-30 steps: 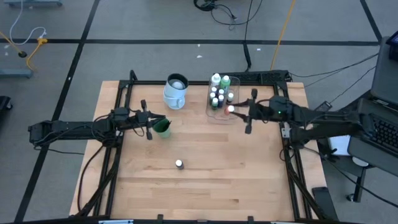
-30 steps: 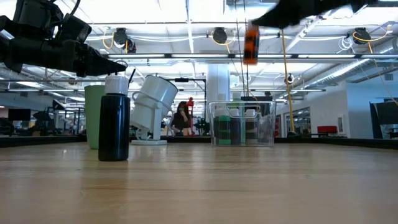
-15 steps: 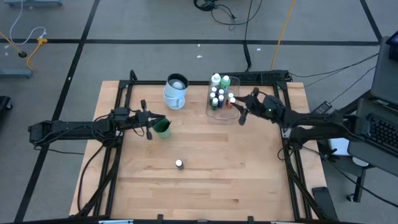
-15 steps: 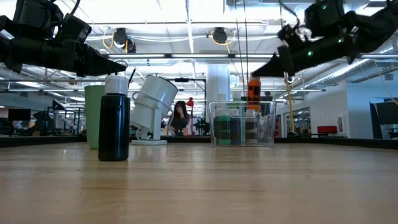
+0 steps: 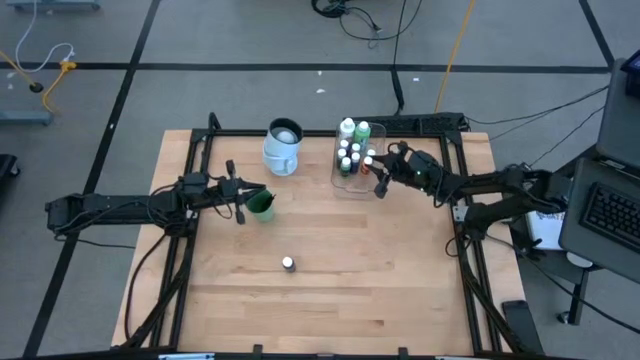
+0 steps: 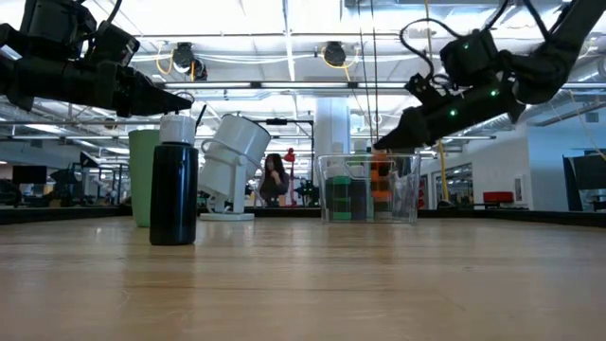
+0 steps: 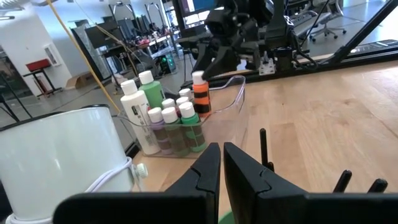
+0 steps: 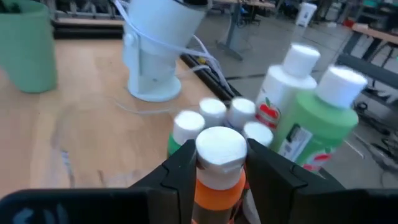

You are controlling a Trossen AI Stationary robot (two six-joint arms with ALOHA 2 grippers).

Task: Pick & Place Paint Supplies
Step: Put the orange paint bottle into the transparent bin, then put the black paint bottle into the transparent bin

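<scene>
My right gripper [image 5: 379, 172] is shut on a small orange paint bottle with a white cap [image 8: 217, 177], which stands low inside the clear tray [image 5: 337, 180] beside the other paint bottles. A tall white bottle [image 8: 288, 93] and a tall green bottle [image 8: 322, 121] stand at the tray's far end. My left gripper [image 5: 262, 194] is shut and level over a green cup [image 5: 262, 207], from which thin dark brush handles [image 7: 262, 148] stick up. One small dark bottle [image 5: 288, 264] stands alone on the table, nearer the front. My right gripper pinches the orange bottle between its two fingers [image 8: 268, 167] just below the white cap [image 8: 221, 149]. It comes slanting down from the table's right side. The bottle is upright among the tray's bottles [image 6: 381, 178]; whether its base is on the tray floor I cannot tell.
A white mug [image 5: 283, 147] stands left of the tray at the table's far side. The table's middle and near part [image 5: 360, 270] is bare wood apart from the dark bottle. Black frame rails [image 5: 190, 170] run along the table's sides.
My right gripper has gone down and a little toward the table's left and far edge, tipping from above the tray to its rim. The orange bottle, kept upright, has sunk from well above the tray to down among the bottles inside it.
</scene>
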